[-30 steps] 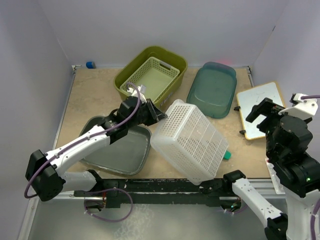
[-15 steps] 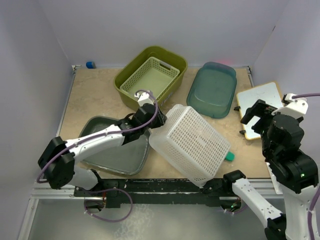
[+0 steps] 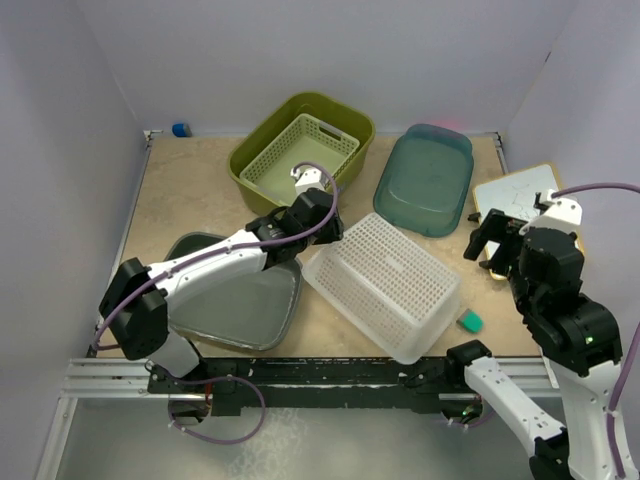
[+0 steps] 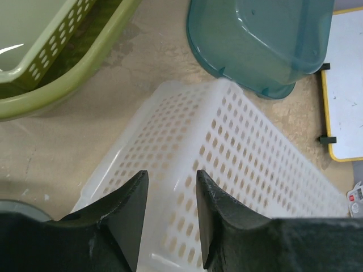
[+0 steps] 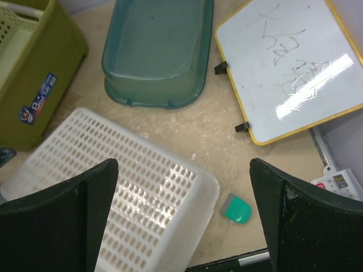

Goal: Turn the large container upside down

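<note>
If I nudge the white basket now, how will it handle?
Probably light: the white basket is thin, perforated plastic. Its walls likely flex under a pinch. Lying base-up on the table, it would likely slide rather than tip.

Two perforated plastic baskets: a large white basket [image 3: 385, 285] mid-table, a pale green basket [image 3: 300, 155] far left. Three solid plastic tubs: an olive green tub [image 3: 255, 145] far left, a teal tub [image 3: 425, 180] far right, a grey tub [image 3: 240, 310] near left. One yellow-framed whiteboard [image 3: 520, 190], one small green block [image 3: 469, 321], one small blue object [image 3: 180, 129].
</note>
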### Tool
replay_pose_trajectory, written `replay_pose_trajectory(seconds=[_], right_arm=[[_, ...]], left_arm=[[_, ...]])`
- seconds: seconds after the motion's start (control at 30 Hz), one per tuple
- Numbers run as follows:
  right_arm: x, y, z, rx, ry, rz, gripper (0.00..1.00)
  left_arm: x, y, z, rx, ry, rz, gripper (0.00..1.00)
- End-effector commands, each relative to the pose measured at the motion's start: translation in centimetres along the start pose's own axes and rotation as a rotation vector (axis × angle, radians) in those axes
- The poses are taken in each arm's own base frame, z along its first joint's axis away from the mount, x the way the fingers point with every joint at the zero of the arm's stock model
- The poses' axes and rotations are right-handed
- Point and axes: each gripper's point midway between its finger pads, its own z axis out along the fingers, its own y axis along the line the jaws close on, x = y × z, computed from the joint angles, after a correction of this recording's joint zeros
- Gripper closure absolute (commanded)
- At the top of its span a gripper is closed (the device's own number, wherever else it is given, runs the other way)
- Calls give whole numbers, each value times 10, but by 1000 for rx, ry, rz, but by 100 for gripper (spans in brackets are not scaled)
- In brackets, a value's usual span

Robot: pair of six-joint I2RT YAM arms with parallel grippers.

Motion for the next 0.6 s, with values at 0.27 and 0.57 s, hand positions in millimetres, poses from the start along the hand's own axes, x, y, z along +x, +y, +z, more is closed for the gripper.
replay_pose_trajectory(seconds=[0.27, 0.57], right_arm=[[154, 12, 11, 71, 582, 84, 0], [213, 56, 33, -76, 718, 226, 0]], left_arm=[[3, 14, -35, 22, 16, -1, 60], [16, -1, 5, 46, 74, 78, 38]])
